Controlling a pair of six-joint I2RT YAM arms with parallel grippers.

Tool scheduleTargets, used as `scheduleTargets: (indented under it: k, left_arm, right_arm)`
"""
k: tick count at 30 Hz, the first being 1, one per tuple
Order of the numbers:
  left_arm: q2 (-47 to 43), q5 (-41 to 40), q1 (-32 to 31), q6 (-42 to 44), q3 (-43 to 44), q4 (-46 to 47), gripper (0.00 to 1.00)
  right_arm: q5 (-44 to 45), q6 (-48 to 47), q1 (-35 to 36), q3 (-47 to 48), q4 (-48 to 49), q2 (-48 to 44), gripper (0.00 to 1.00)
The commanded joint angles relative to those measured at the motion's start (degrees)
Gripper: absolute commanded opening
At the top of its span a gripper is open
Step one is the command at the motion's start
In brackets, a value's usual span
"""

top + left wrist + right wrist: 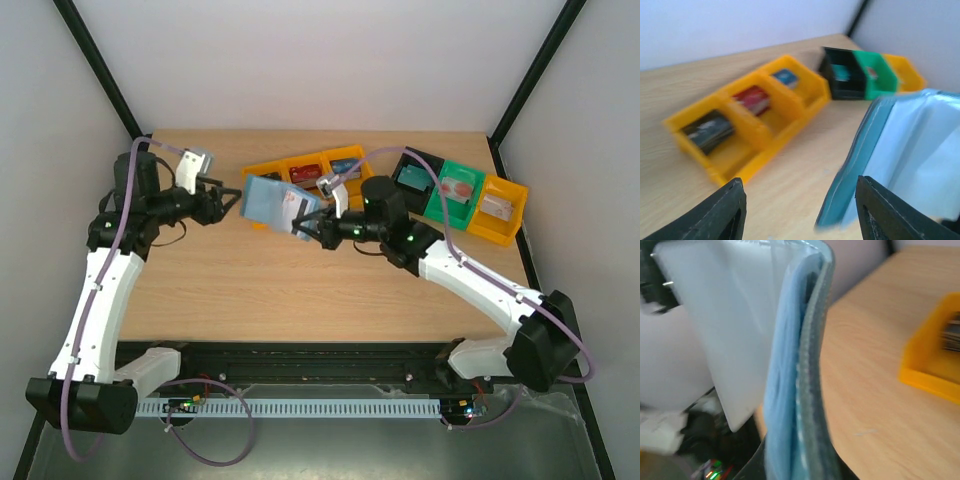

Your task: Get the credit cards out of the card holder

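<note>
**Over the counter, a card holder in the right end effector's grip**

From above, the card holder [268, 200] hung open and tilted over the counter [250, 290]. Its lower right corner was pinched in the closed right end effector [304, 230]. The left end effector [235, 203] sat just beside the holder's left edge, jaws apart, holding nothing. Behind them lay a yellow three-part bin [285, 160] with credit cards [305, 174] in its compartments. To its right stood a black bin [420, 157], a green bin [462, 168] and a single yellow bin [505, 184], each with a card inside.

At the left wrist, the two dark fingers [725, 215] stood well apart. The holder's teal cover and pale sleeves filled the right side, and its lower corner reached into the gap. Whether it touched the right-hand finger could not be told. A dark, a red and a blue card lay one per compartment in the three-part bin.

At the right wrist, the holder filled the view edge-on and upright, with the blue cover to the right and the pale sleeves fanned to the left. The fingers themselves were hidden.
</note>
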Motion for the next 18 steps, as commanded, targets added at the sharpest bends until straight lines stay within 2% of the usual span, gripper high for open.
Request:
scheduleTargets:
  k: [1,3,5,8,10,11,15,18]
  left_arm:
    - [-1.4,-17.9,1.9,-3.7,-0.1,4.1,0.62]
    - [-1.5,-16.6,2.0,-3.6,0.3,4.0,0.62]
    - [-1.5,-9.3,1.9,-4.2,-0.2,3.9,0.58]
    - [-1.3,3.2,0.1,-6.0,-2.1,4.9,0.46]
    - [-1.2,7.8,-1.9,-6.9,-3.0,5.3,0.41]
    - [-1.0,9.3,-2.7,-7.3,-3.5,5.5,0.39]
    - [-0.3,12.0,-5.6,-10.0,-6.5,7.7,0.37]
    - [0.0,14.1,-6.6,-13.3,-10.2,10.9,0.39]
  right_arm:
    - [28.8,1.6,-0.1,8.8,-18.7,4.0,0.02]
    - [42.1,5.1,0.4,14.2,-28.8,8.4,0.02]
    - [48.6,4.7,1.9,18.0,-34.6,12.3,0.02]
    - [48.5,4.5,4.5,20.3,-35.0,14.6,0.02]
    - [47.9,4.3,6.5,22.0,-34.4,15.6,0.02]
    - [46.3,3.4,7.2,22.7,-33.9,16.0,0.02]
    - [26.6,1.3,7.9,21.3,-25.3,15.8,0.02]
    - [17.9,1.8,7.9,19.8,-20.0,15.1,0.02]
